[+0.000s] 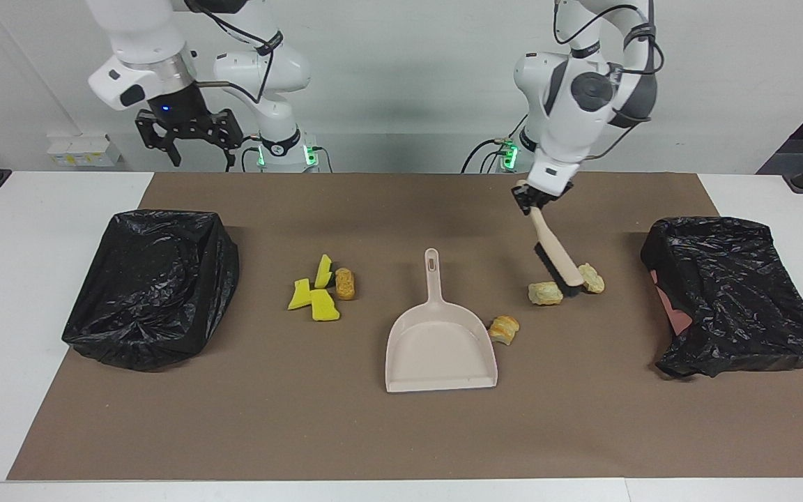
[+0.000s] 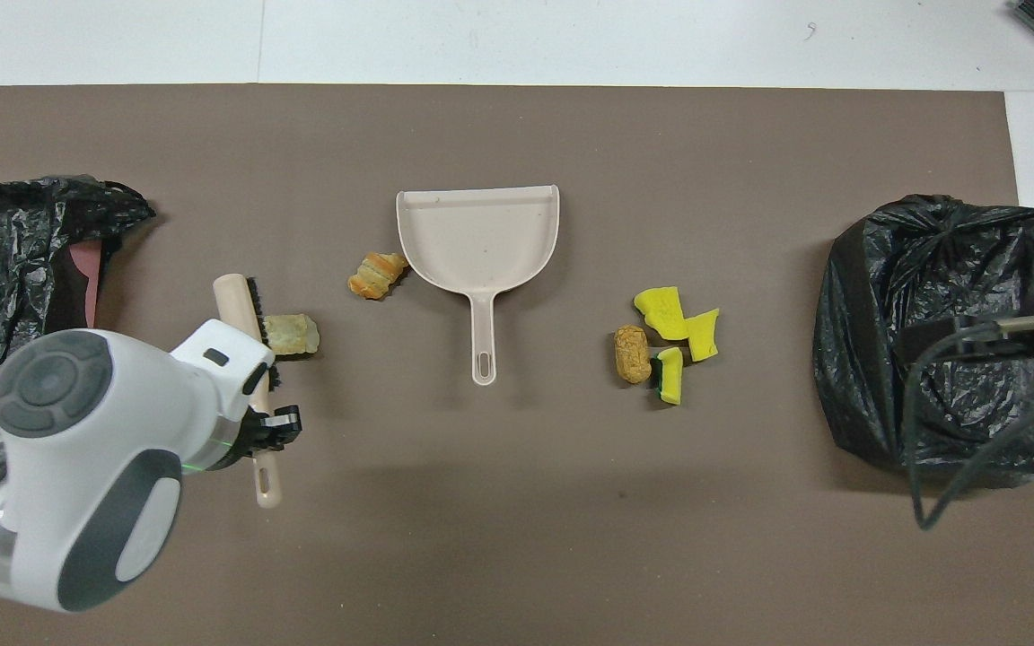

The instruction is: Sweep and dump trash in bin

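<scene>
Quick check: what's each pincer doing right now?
Left pincer: shut on the brush, its bristles down between two tan chunks.
Right pincer: open, holding nothing, starting to move in, up over the black bag.
</scene>
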You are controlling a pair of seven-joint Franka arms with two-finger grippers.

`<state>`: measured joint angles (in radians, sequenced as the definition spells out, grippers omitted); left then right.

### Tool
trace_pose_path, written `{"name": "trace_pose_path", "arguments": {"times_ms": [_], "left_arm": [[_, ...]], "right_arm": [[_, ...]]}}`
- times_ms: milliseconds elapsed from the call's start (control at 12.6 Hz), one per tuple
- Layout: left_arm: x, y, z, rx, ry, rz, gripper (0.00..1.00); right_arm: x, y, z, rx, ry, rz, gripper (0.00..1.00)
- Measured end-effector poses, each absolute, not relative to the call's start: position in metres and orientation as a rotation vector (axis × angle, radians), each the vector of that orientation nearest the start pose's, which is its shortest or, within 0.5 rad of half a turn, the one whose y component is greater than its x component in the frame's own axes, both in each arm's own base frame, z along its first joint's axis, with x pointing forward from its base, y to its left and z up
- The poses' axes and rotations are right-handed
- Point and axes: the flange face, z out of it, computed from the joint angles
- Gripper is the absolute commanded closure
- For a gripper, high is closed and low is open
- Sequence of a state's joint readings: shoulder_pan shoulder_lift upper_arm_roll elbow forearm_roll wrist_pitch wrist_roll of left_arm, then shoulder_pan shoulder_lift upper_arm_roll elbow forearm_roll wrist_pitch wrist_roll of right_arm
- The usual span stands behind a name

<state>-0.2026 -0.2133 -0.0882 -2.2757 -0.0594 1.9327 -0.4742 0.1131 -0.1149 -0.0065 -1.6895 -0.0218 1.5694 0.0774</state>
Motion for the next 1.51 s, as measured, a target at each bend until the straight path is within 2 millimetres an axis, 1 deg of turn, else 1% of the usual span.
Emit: {"name": "trace_pose_path", "arguments": {"times_ms": [159, 317, 476, 555, 635, 793, 873, 952, 1031, 1190, 1349, 1428, 1507], "left_arm": [[0.454, -0.088, 0.427, -3.11, -0.33, 0.232, 1.0], [0.456, -0.046, 0.42, -3.112, -0.367, 0.255, 1.0], [0.453, -0.014, 0.405, -3.12, -0.374, 0.261, 1.0], [0.45, -0.004, 0.394, -3.123, -0.383, 0.252, 1.0], [0.446, 0.0, 0.382, -3.123, -0.388, 0.248, 1.0], [0.444, -0.005, 0.365, -3.123, -0.372, 0.243, 1.0], [0.446, -0.011, 0.361, -3.125, -0.35, 0.233, 1.0], [0.449, -0.022, 0.358, -3.129, -0.312, 0.219, 1.0], [0.451, -0.036, 0.356, -3.133, -0.266, 0.212, 1.0], [0.457, -0.066, 0.353, -3.139, -0.168, 0.206, 1.0], [0.465, -0.092, 0.351, -3.144, -0.096, 0.2, 1.0], [0.469, -0.103, 0.35, -3.146, -0.06, 0.2, 1.0], [0.47, -0.116, 0.349, -3.146, -0.021, 0.201, 1.0]], "right_arm": [[0.527, 0.109, 0.603, -3.156, -0.091, -0.041, 0.0], [0.54, 0.164, 0.572, -3.147, -0.139, -0.073, 0.0], [0.549, 0.212, 0.542, -3.134, -0.119, -0.101, 0.0], [0.55, 0.238, 0.526, -3.125, -0.091, -0.111, 0.0], [0.549, 0.266, 0.509, -3.117, -0.065, -0.12, 0.0], [0.543, 0.316, 0.476, -3.103, -0.048, -0.122, 0.0], [0.539, 0.336, 0.464, -3.092, -0.035, -0.127, 0.0], [0.536, 0.353, 0.452, -3.083, -0.017, -0.136, 0.0], [0.536, 0.365, 0.442, -3.079, -0.007, -0.138, 0.0], [0.545, 0.38, 0.416, -3.083, -0.013, -0.126, 0.0], [0.558, 0.399, 0.376, -3.081, -0.034, -0.128, 0.0], [0.563, 0.406, 0.361, -3.079, -0.04, -0.131, 0.0], [0.566, 0.411, 0.354, -3.077, -0.048, -0.135, 0.0]]}}
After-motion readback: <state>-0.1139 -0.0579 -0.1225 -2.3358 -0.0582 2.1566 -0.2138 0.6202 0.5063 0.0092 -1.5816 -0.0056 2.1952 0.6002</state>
